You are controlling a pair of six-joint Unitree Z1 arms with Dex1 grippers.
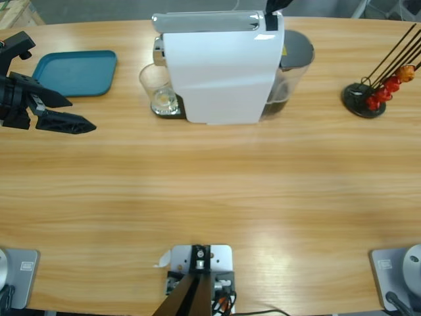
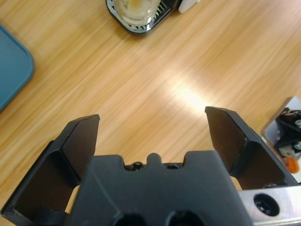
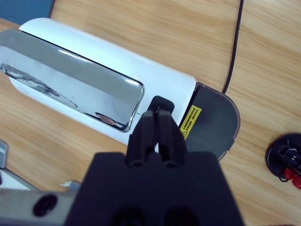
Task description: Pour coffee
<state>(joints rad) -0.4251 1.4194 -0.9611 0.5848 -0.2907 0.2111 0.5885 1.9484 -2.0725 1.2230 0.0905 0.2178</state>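
Observation:
A white coffee machine (image 1: 220, 72) stands at the table's far middle. Under its spout, on the black drip tray, sits a small clear glass (image 1: 160, 91). In the left wrist view the glass (image 2: 136, 10) is empty. My left gripper (image 1: 82, 113) (image 2: 153, 117) hovers open and empty at the table's left, well apart from the glass. My right gripper (image 3: 157, 115) is shut, its tips on a black button on the machine's top (image 1: 272, 20), beside the chrome lid (image 3: 70, 89).
A teal tray (image 1: 74, 72) lies at the far left, behind my left gripper. At the far right stands a black capsule rack (image 1: 365, 99) with red and orange capsules. The machine's grey tank lid (image 3: 214, 125) is at its right end, and a black cable (image 3: 233, 42) runs back from there.

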